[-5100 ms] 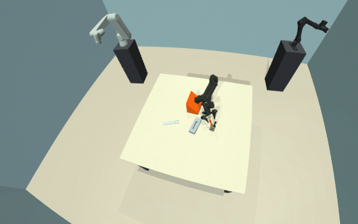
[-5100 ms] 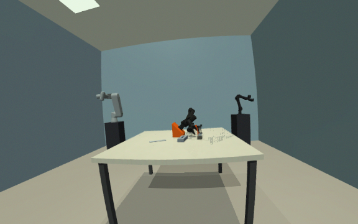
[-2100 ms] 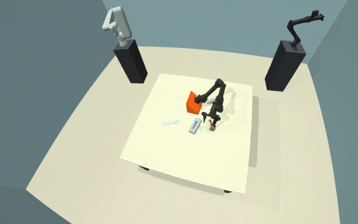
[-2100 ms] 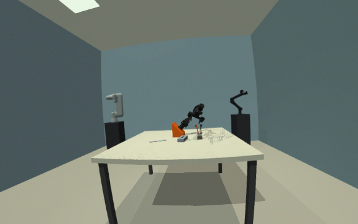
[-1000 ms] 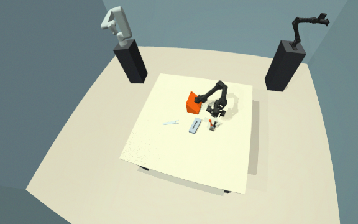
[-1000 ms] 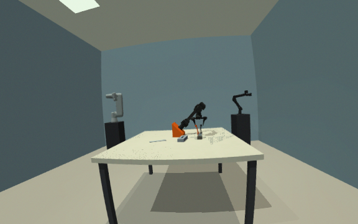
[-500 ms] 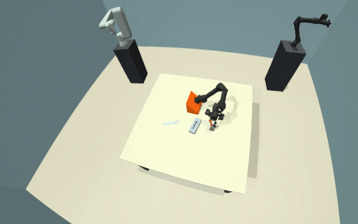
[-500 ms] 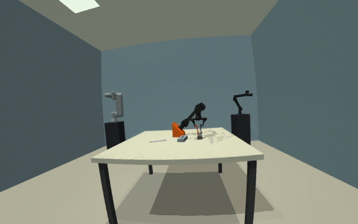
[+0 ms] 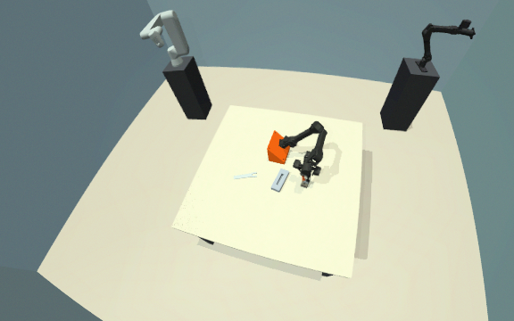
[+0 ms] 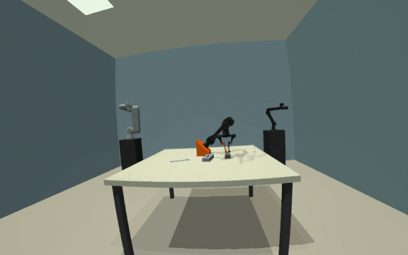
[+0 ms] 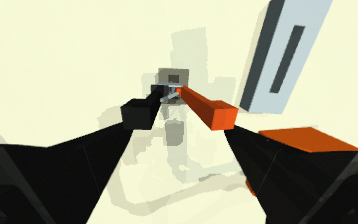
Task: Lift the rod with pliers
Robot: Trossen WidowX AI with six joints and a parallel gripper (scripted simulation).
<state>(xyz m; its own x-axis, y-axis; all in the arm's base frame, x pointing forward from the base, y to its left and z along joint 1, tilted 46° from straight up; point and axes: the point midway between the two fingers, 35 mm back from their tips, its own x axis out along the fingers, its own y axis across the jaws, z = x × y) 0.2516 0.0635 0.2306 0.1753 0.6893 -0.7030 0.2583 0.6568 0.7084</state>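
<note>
white arm [image 9: 177, 33] [image 10: 136, 118] on black pedestal [image 9: 187, 89] [image 10: 130, 152], bluish walls [image 9: 284, 31] [image 10: 204, 88], pale ceiling panel [image 10: 91, 5]

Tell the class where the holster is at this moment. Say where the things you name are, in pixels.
In the top view, the holster [image 9: 304, 184] [image 10: 227, 156] [image 11: 181, 75] stands on the table, right of the grey slotted block [image 9: 277, 187] [image 10: 206, 159] [image 11: 263, 97], beneath the open gripper [image 9: 307, 176] [image 10: 227, 143] [image 11: 179, 125].

The 1 arm [image 9: 317, 127] [image 10: 229, 121] rises at a slant from its base, bends at a high elbow and drops its forearm toward the worktop [image 9: 257, 232] [image 10: 204, 175]. The wrist [image 9: 309, 157] [image 10: 226, 132] points down. Below it hangs the pincer [image 9: 306, 171] [image 10: 227, 142] [image 11: 179, 125], its 2 black fingers spread wide, with nothing gripped between them.
</note>
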